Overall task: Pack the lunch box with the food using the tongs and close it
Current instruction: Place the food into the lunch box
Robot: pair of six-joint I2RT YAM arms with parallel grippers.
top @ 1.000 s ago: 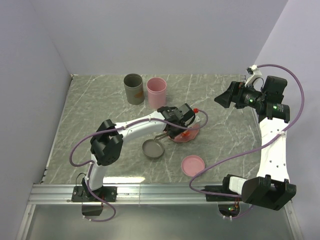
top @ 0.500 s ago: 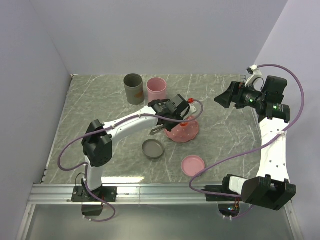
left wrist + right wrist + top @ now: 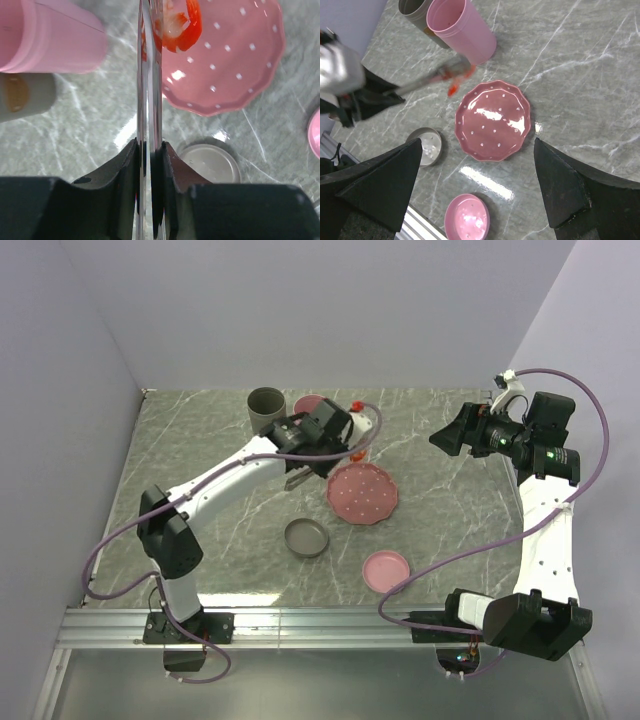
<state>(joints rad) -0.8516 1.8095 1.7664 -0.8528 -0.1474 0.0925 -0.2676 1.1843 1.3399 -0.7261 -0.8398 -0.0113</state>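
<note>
As the left wrist camera sees it, left claw [image 3: 149, 146]: clamped on the tongs [image 3: 148, 90], squeezing both arms nearly together.
Left wrist, tongs axis: straight up the frame, away from the claw, with the tips at top centre.
Left wrist, shrimp piece [image 3: 186, 27]: pinched at the tips, over the upper-left rim of the pink plate [image 3: 250, 65].
Left wrist, pink cup [image 3: 50, 35]: upper left, just beside the tongs; grey cup [image 3: 22, 95] below it.
Right wrist, right claw [image 3: 477, 145]: fingers wide apart, holding nothing, high over the table, beside the plate.
Right wrist, shrimp piece: blurred, between the plate rim and the pink cup's base.
Top view, arms: the left arm reaches the cups at upper centre; the right claw sits at the right edge, well apart from them.
Next move, judged: swing the tips sideways over a cup mouth. The cups appear to be the lunch box; which cup cannot be told.
</note>
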